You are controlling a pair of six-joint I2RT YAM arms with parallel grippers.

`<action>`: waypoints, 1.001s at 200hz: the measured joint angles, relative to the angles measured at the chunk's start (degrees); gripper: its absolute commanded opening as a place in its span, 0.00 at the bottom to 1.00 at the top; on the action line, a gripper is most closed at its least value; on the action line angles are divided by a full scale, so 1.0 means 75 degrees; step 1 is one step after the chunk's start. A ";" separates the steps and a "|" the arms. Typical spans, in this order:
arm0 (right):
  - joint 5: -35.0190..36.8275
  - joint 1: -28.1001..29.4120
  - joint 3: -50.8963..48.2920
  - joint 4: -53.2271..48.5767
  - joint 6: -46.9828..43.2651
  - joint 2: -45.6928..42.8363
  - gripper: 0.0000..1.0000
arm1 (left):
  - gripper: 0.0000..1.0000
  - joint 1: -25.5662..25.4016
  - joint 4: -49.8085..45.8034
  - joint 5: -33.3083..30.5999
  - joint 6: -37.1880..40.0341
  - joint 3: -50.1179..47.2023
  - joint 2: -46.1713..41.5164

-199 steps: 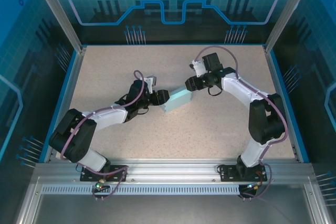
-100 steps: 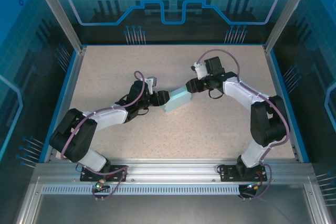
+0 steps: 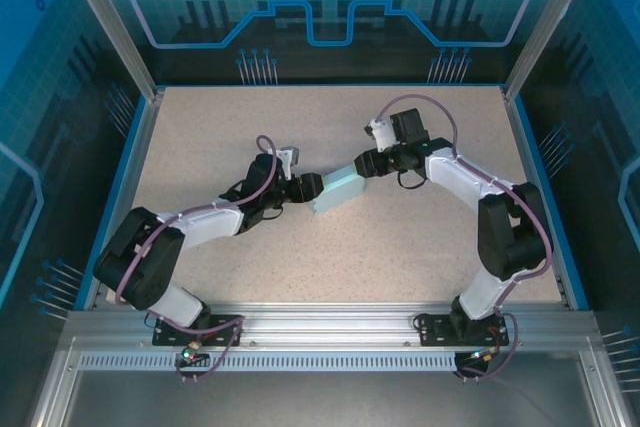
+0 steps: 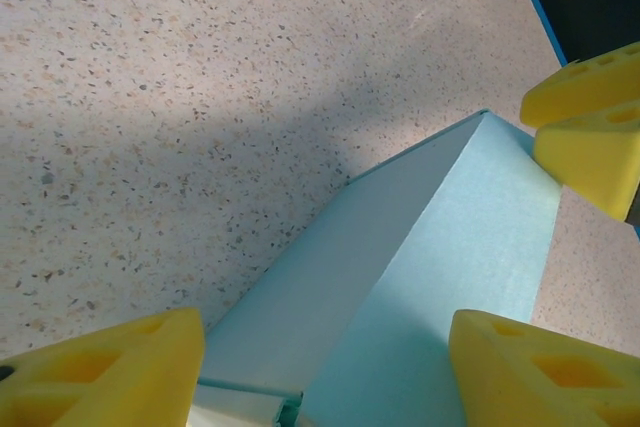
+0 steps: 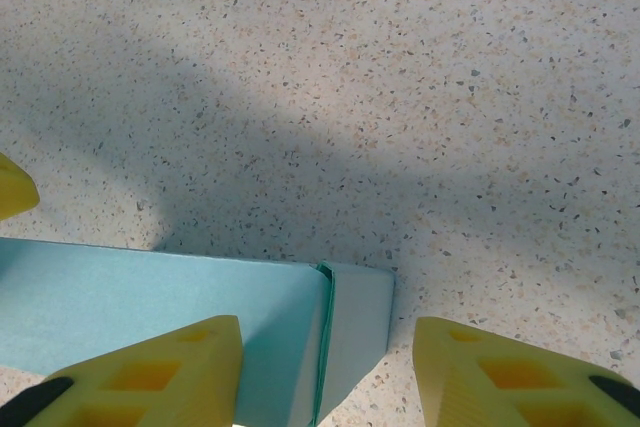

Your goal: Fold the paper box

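Here, the paper box [image 3: 340,190] lies near the centre of the table [image 3: 210,127], the left gripper [image 3: 314,185] straddling its 8 o'clock end, grip indiscernible, the right gripper [image 3: 360,164] spread loosely about its 2 o'clock end.

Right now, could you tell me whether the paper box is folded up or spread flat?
Folded up: the paper box stands as a rectangular block with separate faces meeting at creased edges.
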 measured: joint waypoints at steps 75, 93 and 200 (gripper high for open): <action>0.0000 0.0000 0.0000 -0.0003 0.0000 0.0000 0.49 | 0.68 0.0000 -0.0303 -0.0178 0.0146 -0.0044 -0.0189; -0.0006 0.0000 0.0000 -0.0003 0.0000 0.0000 0.49 | 0.68 -0.0003 -0.0184 -0.0172 0.0128 -0.0102 -0.0192; -0.0029 0.0000 0.0000 -0.0015 0.0000 -0.0003 0.46 | 0.66 -0.0044 0.0408 -0.0152 -0.0128 -0.0408 -0.0146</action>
